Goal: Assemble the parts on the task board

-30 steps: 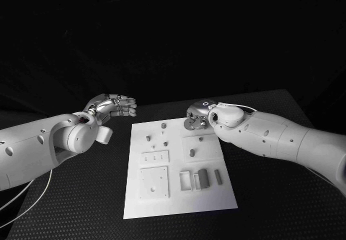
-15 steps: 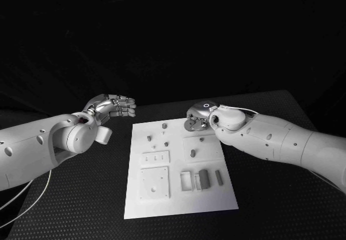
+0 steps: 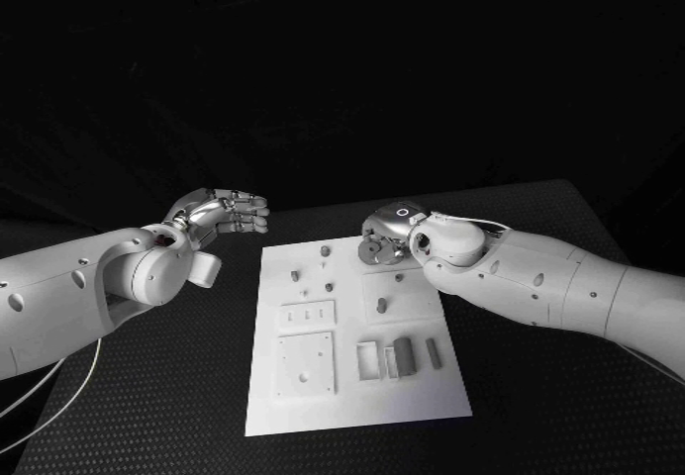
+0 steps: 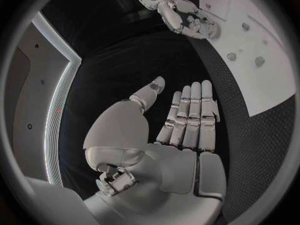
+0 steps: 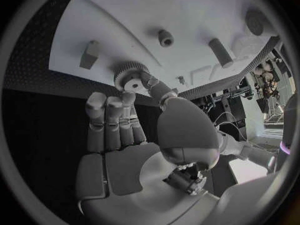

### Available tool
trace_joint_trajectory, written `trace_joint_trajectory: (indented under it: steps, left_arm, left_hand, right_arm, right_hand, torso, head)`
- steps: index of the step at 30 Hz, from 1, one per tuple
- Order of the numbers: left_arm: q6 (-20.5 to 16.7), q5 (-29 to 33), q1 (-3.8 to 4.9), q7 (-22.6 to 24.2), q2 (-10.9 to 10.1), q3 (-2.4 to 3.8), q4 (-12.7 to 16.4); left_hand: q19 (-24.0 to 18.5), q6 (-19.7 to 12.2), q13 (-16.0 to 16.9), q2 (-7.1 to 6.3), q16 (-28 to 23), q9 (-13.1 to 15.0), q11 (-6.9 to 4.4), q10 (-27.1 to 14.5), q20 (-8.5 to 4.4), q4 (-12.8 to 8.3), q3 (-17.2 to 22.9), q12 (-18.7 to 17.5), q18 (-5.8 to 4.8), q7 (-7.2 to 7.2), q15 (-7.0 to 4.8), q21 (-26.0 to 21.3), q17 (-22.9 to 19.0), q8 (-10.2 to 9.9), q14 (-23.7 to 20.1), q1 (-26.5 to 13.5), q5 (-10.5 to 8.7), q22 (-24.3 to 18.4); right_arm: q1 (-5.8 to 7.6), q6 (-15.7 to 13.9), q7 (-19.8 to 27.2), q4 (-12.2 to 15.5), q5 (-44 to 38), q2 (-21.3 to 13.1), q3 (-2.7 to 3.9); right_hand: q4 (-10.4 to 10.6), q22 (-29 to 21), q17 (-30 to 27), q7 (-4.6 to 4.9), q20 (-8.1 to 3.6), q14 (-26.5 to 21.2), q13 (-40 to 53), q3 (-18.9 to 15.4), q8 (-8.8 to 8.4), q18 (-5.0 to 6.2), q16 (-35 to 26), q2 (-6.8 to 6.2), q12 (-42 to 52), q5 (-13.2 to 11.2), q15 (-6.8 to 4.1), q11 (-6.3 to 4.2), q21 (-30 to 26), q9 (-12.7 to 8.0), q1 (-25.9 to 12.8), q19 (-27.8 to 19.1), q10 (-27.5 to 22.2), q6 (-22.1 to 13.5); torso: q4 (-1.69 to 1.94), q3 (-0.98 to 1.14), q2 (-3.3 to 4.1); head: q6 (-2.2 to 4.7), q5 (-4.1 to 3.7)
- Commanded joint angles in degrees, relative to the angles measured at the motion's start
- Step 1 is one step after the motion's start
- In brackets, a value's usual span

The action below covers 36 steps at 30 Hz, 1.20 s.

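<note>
**Right hand holding a toothed wheel over the board's far edge; left hand idle**

The right silver hand reaches the far end of the white rectangular task board. In the right wrist view its thumb tip touches the small grey toothed wheel with a pale hub, which is held between thumb and fingers just above the board near its edge. The wheel is pinched, not merely touched; the remaining fingers lie straight and close together below it. The wheel's flat face points up from the board, so its axis stands roughly upright; being round, it has no long axis in the plane of the board.

Just beyond the wheel from the hand stand a short grey peg, a tilted grey block and a longer grey cylinder.

The left silver hand hovers over black table off the board's side, well apart from the right hand, fingers extended side by side and holding nothing.

Risks, as judgements: a shallow pinch on the thin toothed rim could let the wheel tip or roll away; and a tilted wheel would probably jam rather than seat on a peg.
</note>
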Motion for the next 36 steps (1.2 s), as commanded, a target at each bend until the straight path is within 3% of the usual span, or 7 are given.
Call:
trace_joint_trajectory:
  steps: [1, 14, 27, 30, 36]
  left_arm:
    - [-0.26, -0.24, 0.04, 0.49, -0.01, 0.04, 0.21]
    - [-0.57, -0.33, 0.04, 0.54, -0.15, 0.04, 0.31]
    - [-0.71, -0.36, 0.04, 0.56, 0.02, 0.05, 0.41]
    - [-0.71, -0.36, 0.04, 0.54, 0.06, 0.05, 0.41]
    - [-0.82, -0.55, 0.04, 0.52, 0.16, 0.05, 0.22]
  left_hand:
    - [0.27, 0.04, -0.07, -0.04, -0.25, -0.09, 0.15, 0.12, 0.27, -0.09, -0.34, -0.21, 0.38, 0.37, 0.29, -0.37, 0.08, -0.24, -0.1, -0.56, 0.02, 0.0]
    - [0.27, 0.03, -0.08, -0.08, -0.3, -0.1, 0.15, 0.11, 0.27, -0.1, -0.34, -0.24, 0.38, 0.37, 0.3, -0.41, 0.11, -0.25, -0.11, -0.53, 0.02, 0.01]
    - [0.27, 0.03, -0.08, -0.11, -0.34, -0.12, 0.16, 0.11, 0.27, -0.1, -0.33, -0.27, 0.38, 0.37, 0.3, -0.44, 0.14, -0.26, -0.11, -0.49, 0.02, 0.02]
    - [0.27, 0.03, -0.08, -0.1, -0.36, -0.12, 0.16, 0.11, 0.27, -0.1, -0.32, -0.28, 0.38, 0.37, 0.3, -0.45, 0.15, -0.26, -0.11, -0.48, 0.02, 0.02]
    - [0.27, 0.03, -0.08, -0.14, -0.38, -0.13, 0.16, 0.12, 0.27, -0.11, -0.32, -0.29, 0.38, 0.37, 0.3, -0.47, 0.17, -0.26, -0.11, -0.45, 0.02, 0.02]
  right_arm:
    - [0.13, -2.26, -1.14, 0.95, -2.66, -0.18, 0.16]
    - [0.13, -5.14, -1.82, 4.82, -6.93, 0.4, 0.16]
    - [-0.1, -5.92, -1.64, 4.75, -8.46, 3.33, -0.09]
    - [-0.23, -5.81, -1.56, 4.16, -8.54, 4.2, -0.36]
    - [-0.62, -5.47, -1.55, 3.13, -8.67, 5.52, -1.01]
  right_hand:
    - [-0.02, 1.11, 0.05, 2.26, -0.38, 0.14, -0.08, -0.48, -0.1, 5.44, 0.38, 0.2, 0.32, -0.17, -0.3, -0.3, 0.24, -0.09, 0.48, 0.17, 0.24, 1.94]
    - [0.02, 1.07, 0.01, 2.18, -0.45, 0.4, -0.21, -0.66, -0.09, 5.44, 0.37, -0.16, 0.41, -0.17, -0.38, -0.38, 0.34, -0.05, 0.67, 0.39, 0.5, 2.12]
    - [0.03, 1.01, -0.05, 2.12, -0.53, 0.66, -0.35, -0.69, -0.1, 5.44, 0.33, -0.21, 0.46, -0.15, -0.45, -0.45, 0.39, -0.04, 0.83, 0.59, 0.74, 2.25]
    - [0.02, 1.0, -0.07, 2.11, -0.55, 0.72, -0.38, -0.68, -0.13, 5.44, 0.31, -0.2, 0.46, -0.14, -0.47, -0.46, 0.4, -0.04, 0.91, 0.65, 0.8, 2.24]
    - [0.02, 0.98, -0.09, 2.1, -0.59, 0.82, -0.44, -0.68, -0.19, 5.44, 0.29, -0.15, 0.48, -0.14, -0.49, -0.47, 0.41, -0.06, 0.99, 0.73, 0.88, 2.21]
  torso:
    - [3.56, 0.01, -0.03]
    - [3.75, -0.08, -0.05]
    - [3.75, -0.08, 0.0]
    - [3.86, -0.16, -0.04]
    - [3.84, -0.12, -0.05]
  head:
    - [0.13, 0.09]
    - [0.2, 0.59]
    - [0.17, 1.34]
    - [0.11, 1.45]
    - [0.02, 1.62]
